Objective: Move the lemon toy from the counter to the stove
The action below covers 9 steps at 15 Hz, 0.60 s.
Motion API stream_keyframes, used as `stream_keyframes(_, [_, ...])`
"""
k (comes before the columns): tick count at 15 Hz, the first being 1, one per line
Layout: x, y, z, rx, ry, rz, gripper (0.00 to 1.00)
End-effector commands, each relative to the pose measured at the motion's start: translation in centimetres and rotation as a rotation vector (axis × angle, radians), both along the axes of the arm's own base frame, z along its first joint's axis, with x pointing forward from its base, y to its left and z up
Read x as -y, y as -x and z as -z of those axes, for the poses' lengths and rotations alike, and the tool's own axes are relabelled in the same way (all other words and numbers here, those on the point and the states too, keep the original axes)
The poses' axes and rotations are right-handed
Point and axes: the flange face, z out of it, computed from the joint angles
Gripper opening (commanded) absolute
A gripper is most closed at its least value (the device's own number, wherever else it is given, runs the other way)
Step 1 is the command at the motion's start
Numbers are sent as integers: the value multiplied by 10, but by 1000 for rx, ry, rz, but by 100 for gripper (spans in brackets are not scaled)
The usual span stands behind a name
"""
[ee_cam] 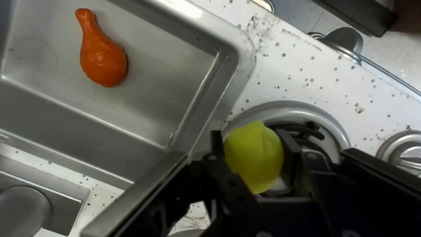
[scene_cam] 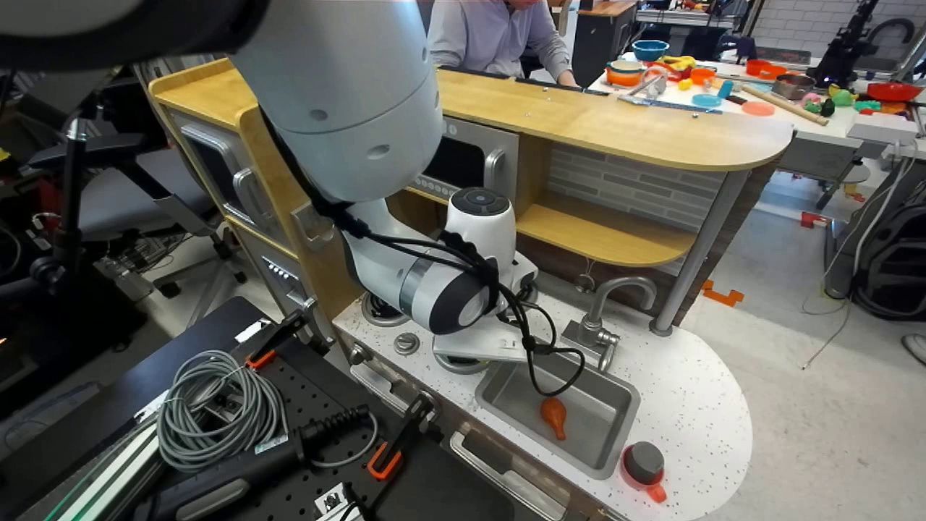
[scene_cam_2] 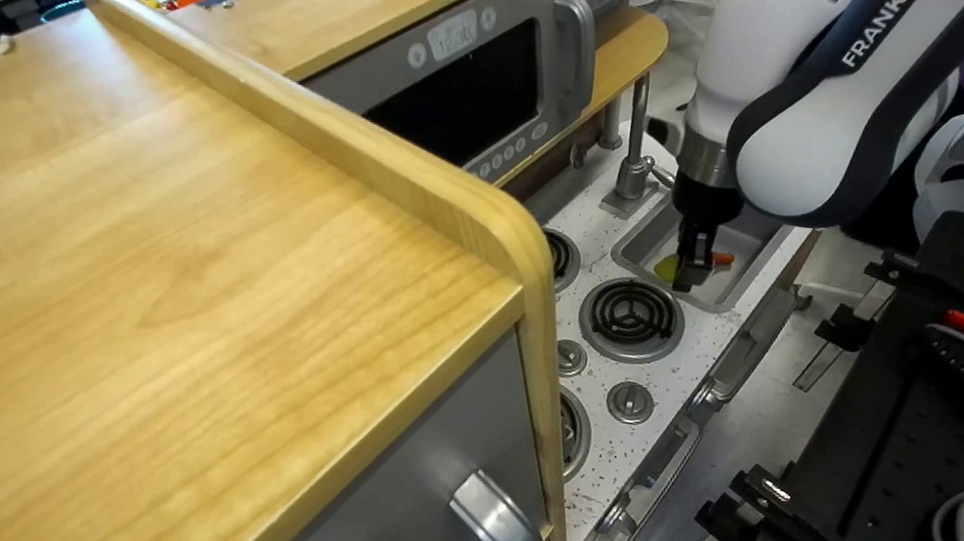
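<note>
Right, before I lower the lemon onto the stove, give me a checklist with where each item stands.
1. Lemon gripped: ok, clasped in the gripper.
2. Lemon lifted: ok, it appears clear of the counter.
3. Burner beside the sink free: ok, nothing sits on it in an exterior view.
4. Lemon centred over that burner: cannot tell; it overlaps the burner in the wrist view, the sink in an exterior view.
5. Orange toy off the stove: ok, it lies in the sink.
6. Safe to let go: not ok, the lemon isn't resting on the stove.
</note>
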Motion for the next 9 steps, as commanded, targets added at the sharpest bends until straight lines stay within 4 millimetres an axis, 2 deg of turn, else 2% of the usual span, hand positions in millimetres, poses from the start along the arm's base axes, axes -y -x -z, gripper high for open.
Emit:
stream_keyframes(1, [-3, -7, 11, 40, 10, -23, 17])
stream_keyframes(9, [-46, -16, 14, 49, -33, -92, 17])
